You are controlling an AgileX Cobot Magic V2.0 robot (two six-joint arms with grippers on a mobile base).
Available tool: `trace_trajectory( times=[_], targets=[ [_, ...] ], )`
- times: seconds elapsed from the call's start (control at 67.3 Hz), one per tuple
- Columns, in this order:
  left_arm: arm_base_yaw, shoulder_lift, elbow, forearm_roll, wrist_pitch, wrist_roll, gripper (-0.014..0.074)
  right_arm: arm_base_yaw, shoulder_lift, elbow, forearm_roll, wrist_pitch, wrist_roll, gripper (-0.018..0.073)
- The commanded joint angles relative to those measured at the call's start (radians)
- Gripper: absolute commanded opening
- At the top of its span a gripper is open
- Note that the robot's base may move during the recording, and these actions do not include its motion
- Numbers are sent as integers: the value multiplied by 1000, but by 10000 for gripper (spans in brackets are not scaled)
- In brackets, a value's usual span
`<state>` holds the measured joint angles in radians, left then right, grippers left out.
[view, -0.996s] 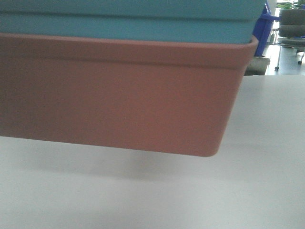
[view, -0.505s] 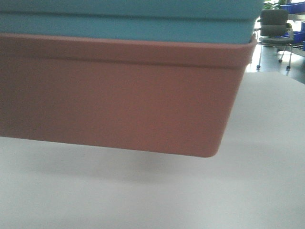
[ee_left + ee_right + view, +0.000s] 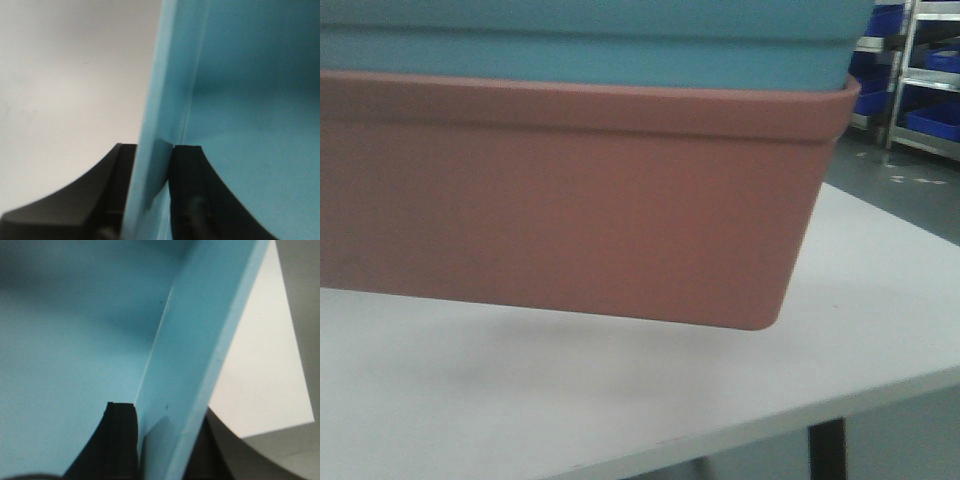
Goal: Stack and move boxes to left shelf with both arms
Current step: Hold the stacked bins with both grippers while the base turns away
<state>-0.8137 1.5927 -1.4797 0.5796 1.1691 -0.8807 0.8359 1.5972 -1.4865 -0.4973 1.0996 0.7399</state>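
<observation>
- Carrying a stack: blue bin (image 3: 590, 50) nested in pink bin (image 3: 560, 210), raised off the table (image 3: 620, 410) with a shadow beneath, near the table's right edge.
- Pinching with the left gripper (image 3: 155, 160), clenched on one side wall of the blue bin, one finger inside and one outside.
- Pinching likewise with the right gripper (image 3: 167, 430), clamped over the opposite wall, dark pad against the inner face.
- Judging the handling: stiff, light plastic with nothing seen inside; smooth walls, so slippery under narrow pads; thin walls, apt to flex if squeezed hard.
- Taking hold best at the rim lip, mid-wall on both ends, kept level with both arms matched to stop the stack tilting or the lower bin sliding off.
- Cannot tell whether the outer fingers also catch the pink bin's wall; possibly carried only by its snug fit.
- Cut off: the stack's left end, both floors, the arms themselves.
- No shelf with rollers in view; only blurred racks (image 3: 910, 60) with dark bins (image 3: 932, 120) far right.
</observation>
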Motion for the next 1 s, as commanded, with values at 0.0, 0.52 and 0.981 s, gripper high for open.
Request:
trace_trajectory(
  times=[0.0,0.52,0.981],
  targets=[
    [-48,-38,-44,-63,-202,-19,-3,25,-33,-46,23,-230,43,56],
    [-48,-38,-44,-63,-202,-19,-3,25,-33,-46,23,-230,43,56],
    [-48,-38,-44,-65,-202,-19,-3,25,-33,-46,23,-230,43,56]
  ],
)
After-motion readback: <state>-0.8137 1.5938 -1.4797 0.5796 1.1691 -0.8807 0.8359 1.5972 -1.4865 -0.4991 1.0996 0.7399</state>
